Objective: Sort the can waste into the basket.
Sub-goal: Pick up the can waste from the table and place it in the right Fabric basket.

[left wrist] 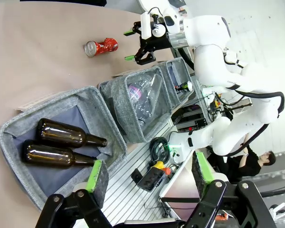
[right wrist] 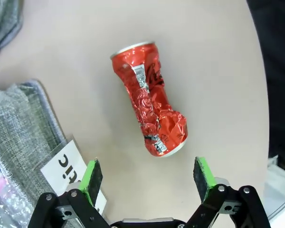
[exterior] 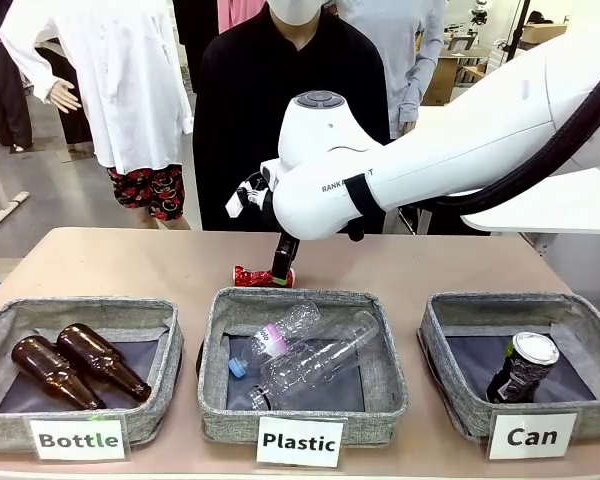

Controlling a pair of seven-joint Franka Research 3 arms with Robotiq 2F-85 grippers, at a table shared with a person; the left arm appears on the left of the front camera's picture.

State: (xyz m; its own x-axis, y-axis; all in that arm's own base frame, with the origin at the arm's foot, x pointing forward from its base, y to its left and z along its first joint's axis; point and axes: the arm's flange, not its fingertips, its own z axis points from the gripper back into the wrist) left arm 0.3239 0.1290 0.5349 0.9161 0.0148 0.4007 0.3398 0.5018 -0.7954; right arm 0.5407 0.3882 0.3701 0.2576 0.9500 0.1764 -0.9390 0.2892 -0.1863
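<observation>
1. Right claw (exterior: 283, 262) hangs low over the bench (exterior: 130, 260), just beside the red can (exterior: 262, 276); the black can (exterior: 521, 367) stands tilted in the Can basket (exterior: 450, 312).
2. Left claw (left wrist: 148, 173) is spread and empty, near the Bottle basket (left wrist: 92, 111).
3. Right claw is spread wide, with the red can lying on the bench ahead, untouched.

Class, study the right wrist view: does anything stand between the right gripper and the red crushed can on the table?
Nothing visible does. The right gripper, jaws open, hangs directly over the red can, which lies uncovered on the bare table.
</observation>
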